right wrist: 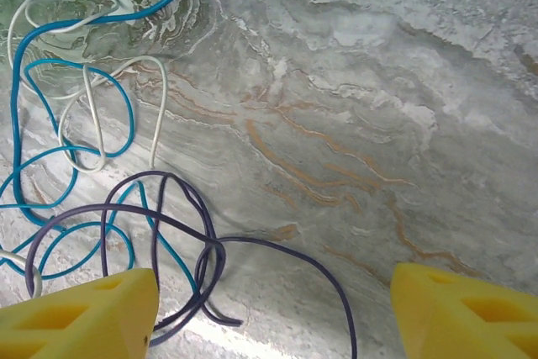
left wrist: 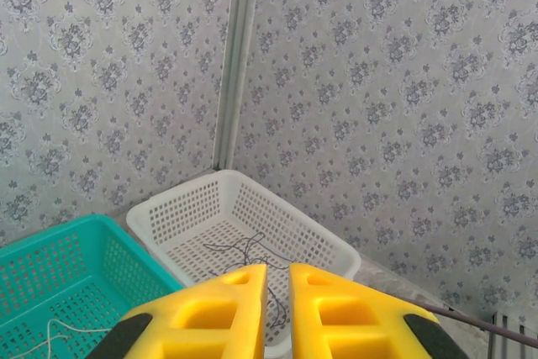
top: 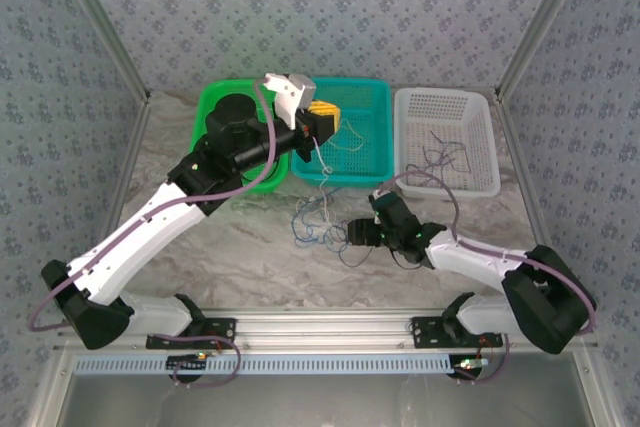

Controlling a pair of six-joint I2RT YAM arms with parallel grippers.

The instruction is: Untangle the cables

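The cables lie tangled on the marble table between the arms. The right wrist view shows a blue cable, a white cable and a dark purple cable looped over each other. My right gripper hovers low and open over the purple loop, holding nothing; in the top view this gripper sits just right of the tangle. My left gripper is raised over the teal basket, its yellow fingers nearly together. A thin white cable hangs from it down to the tangle.
A green basket stands at the back left, under the left arm. At the back right a white basket holds a loose dark cable. A white cord lies inside the teal basket. Patterned walls close in the back and sides.
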